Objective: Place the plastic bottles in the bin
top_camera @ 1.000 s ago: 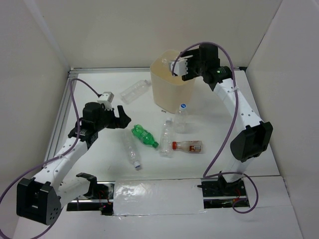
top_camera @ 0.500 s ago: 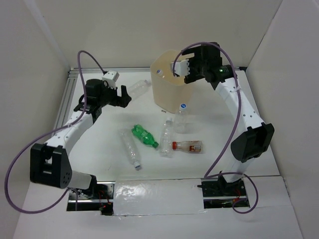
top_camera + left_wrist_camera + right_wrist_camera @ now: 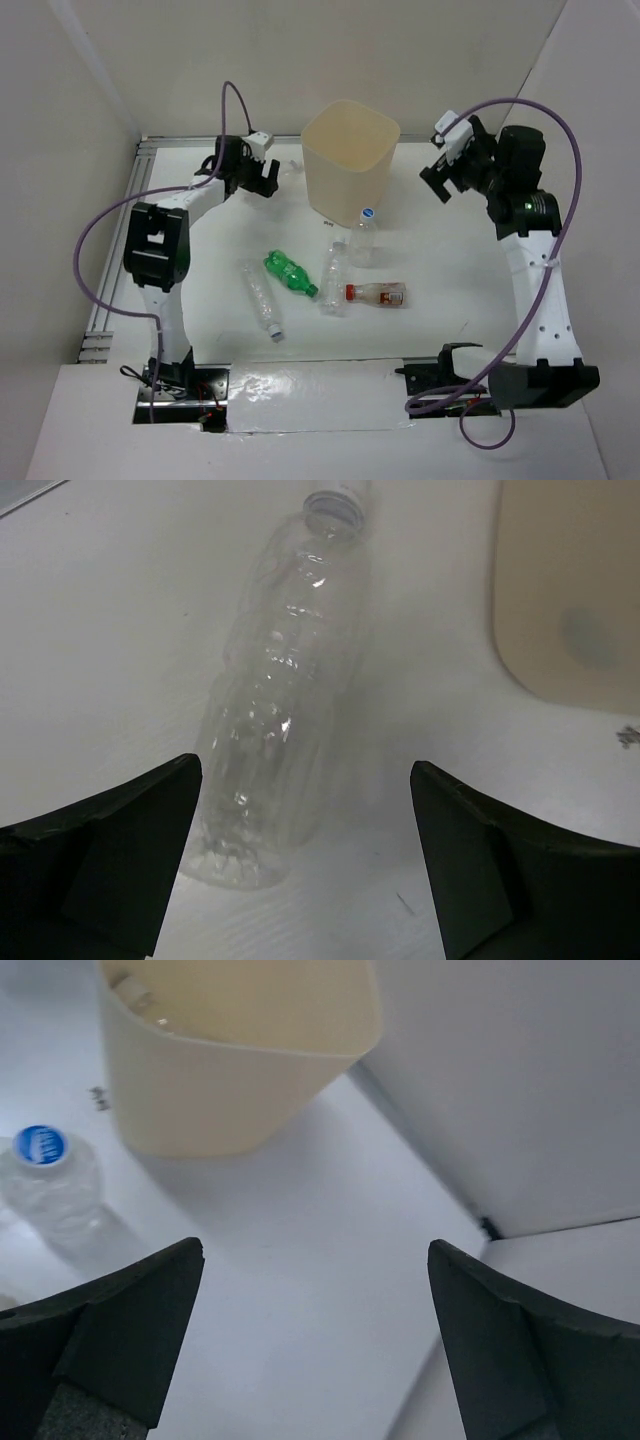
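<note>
The beige bin (image 3: 350, 160) stands at the back centre of the table. My left gripper (image 3: 270, 182) is open just left of it. In the left wrist view, a clear uncapped bottle (image 3: 280, 690) lies on the table, its base between the open fingers (image 3: 120, 830) of the left gripper (image 3: 305, 775) but untouched. My right gripper (image 3: 440, 178) hangs open and empty to the right of the bin (image 3: 230, 1050). A blue-capped bottle (image 3: 364, 236) stands upright in front of the bin. A green bottle (image 3: 290, 273), two clear bottles (image 3: 262, 302) (image 3: 335, 276) and a red-labelled bottle (image 3: 377, 293) lie mid-table.
White walls close in the table (image 3: 200, 300) on the left, back and right. A metal rail (image 3: 120, 240) runs along the left edge. The right wall (image 3: 520, 1080) is close beside the right gripper (image 3: 315, 1250).
The right gripper opened over the bin, then drew back to the right of it. The left arm swung from the table's left to the back, over the clear bottle beside the bin.
</note>
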Tool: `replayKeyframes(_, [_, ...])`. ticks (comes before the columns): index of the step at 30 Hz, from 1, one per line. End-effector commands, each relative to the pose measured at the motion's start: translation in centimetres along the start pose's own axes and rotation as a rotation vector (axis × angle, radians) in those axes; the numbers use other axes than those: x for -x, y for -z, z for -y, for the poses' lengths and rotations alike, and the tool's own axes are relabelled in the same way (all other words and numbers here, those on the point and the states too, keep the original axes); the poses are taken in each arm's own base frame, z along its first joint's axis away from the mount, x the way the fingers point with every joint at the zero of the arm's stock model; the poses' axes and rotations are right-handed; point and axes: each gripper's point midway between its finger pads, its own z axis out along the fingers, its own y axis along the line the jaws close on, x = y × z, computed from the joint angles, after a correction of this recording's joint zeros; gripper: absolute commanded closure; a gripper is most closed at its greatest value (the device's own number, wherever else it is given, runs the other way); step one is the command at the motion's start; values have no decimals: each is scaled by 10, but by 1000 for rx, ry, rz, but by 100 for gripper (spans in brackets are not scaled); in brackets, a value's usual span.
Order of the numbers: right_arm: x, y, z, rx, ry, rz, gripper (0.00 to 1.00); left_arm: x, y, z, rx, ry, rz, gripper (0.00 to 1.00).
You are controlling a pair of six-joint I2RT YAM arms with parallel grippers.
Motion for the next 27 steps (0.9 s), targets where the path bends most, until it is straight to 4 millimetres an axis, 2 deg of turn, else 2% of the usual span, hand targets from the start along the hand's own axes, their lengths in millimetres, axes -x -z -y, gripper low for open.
replayKeyframes(1, [-23,-1,-47,135,-236,-13,0,11,-25,-3,67,-136,-13,2])
replayKeyframes(2, [-27,4,-49,135,-279,-18,0,-2,-37,-7,98,-149,-48,2])
replayKeyframes(4, [-33,6,-54,152,-338,-16,0,5,-45,-20,181,-159,-37,2])
replayKeyframes(5, [-37,5,-60,172,-348,-20,0,-5,-52,-23,193,-157,-57,2])
replayKeyframes(8, [-43,9,-64,171,-399,-26,0,-6,-58,-36,257,-157,-68,2])
replayKeyframes(10, [-46,9,-67,181,-421,-26,0,-19,-63,-36,251,-145,-99,4])
replayKeyframes(12, [-48,9,-71,197,-428,-25,0,-27,-62,-34,247,-133,-120,10])
replayKeyframes(14, [-43,8,-72,210,-432,-4,4,-41,-58,-29,233,-94,-156,30])
replayKeyframes(15, [-43,7,-74,218,-433,3,7,-38,-56,-28,234,-78,-155,38])
replayKeyframes(16, [-44,6,-75,236,-444,12,11,-35,-47,-31,243,-53,-150,52])
replayKeyframes(17, [-45,5,-79,254,-451,16,23,-30,-40,-33,254,-5,-142,60])
replayKeyframes(18, [-44,4,-81,264,-450,27,31,-22,-33,-31,257,17,-133,67])
replayKeyframes(19, [-44,5,-81,265,-466,30,39,-18,-21,-34,246,52,-133,70])
replayKeyframes(20, [-45,4,-87,292,-476,38,51,15,5,-40,261,97,-57,72])
replayKeyframes(21, [-53,1,-93,306,-503,18,65,35,20,-41,262,121,-9,74])
replayKeyframes(22, [-55,1,-98,324,-513,19,68,48,36,-39,249,146,16,84])
replayKeyframes(23, [-56,-1,-101,334,-528,20,68,69,54,-35,220,180,69,87])
replayKeyframes(24, [-60,-1,-107,349,-539,15,65,107,90,-24,200,173,167,87])
replayKeyframes(25, [-70,-2,-114,362,-564,-1,43,123,105,-12,150,167,217,87])
replayKeyframes(26, [-72,-3,-118,374,-570,1,28,138,122,-5,135,175,263,87])
replayKeyframes(27, [-79,-5,-126,391,-584,-7,18,148,135,8,102,170,299,87])
